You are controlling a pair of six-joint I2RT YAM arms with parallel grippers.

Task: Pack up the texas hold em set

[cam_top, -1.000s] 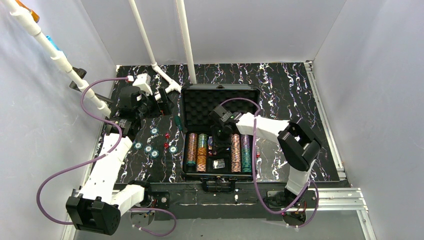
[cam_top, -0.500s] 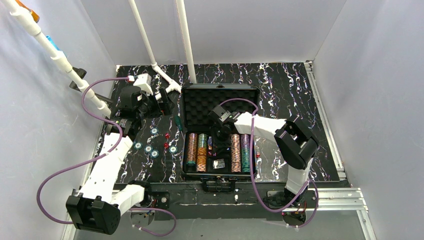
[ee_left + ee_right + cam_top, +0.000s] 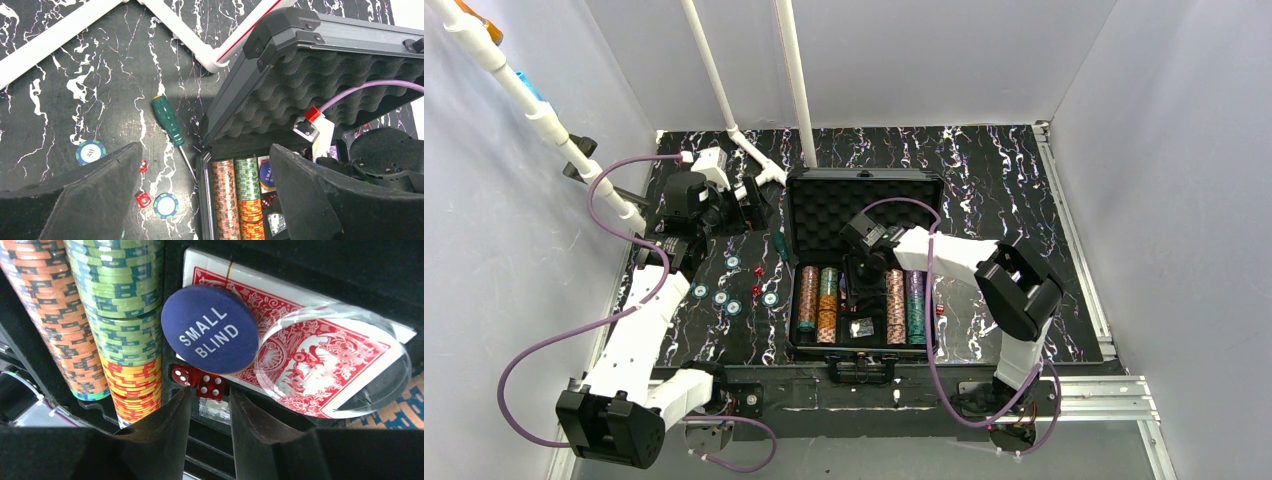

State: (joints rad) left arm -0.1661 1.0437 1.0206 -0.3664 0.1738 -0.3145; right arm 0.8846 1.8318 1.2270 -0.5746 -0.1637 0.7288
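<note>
1. The black case [image 3: 819, 208] is seen open in the middle of the desk [image 3: 1014, 190]. Its lid is propped at the far side, and its long axis runs left to right across both arms.
2. Four chip rows [image 3: 808, 298] are laid in the tray, each running near to far. Between them a card deck [image 3: 300, 322], a blue button [image 3: 210, 330] marked "SMALL BLIND" and a clear disc [image 3: 332, 365] are stowed.
3. The right claw [image 3: 209, 407] is held low inside that middle compartment, drawn narrow with only a slim gap. Nothing is seen pinched in it. The packed dice [image 3: 200, 382] lie just beyond its tips, under the button's edge.
4. The left claw [image 3: 205, 150] is spread wide and empty, hung above the desk by the case's far left corner.
5. The work left is found to the left of the case: several loose chips [image 3: 721, 297] and loose dice [image 3: 756, 290], lying flat and apart from one another. A small red piece [image 3: 940, 310] is spotted just right of the case.
6. The left arm is judged the nearer one. The loose pieces lie on the base side of its claw, so a pull back and down is called for. No long axis is offered by the round chips, only a thin edge.
7. A green-handled screwdriver [image 3: 165, 117] is seen just beside the case's left wall and is judged best left alone.
</note>
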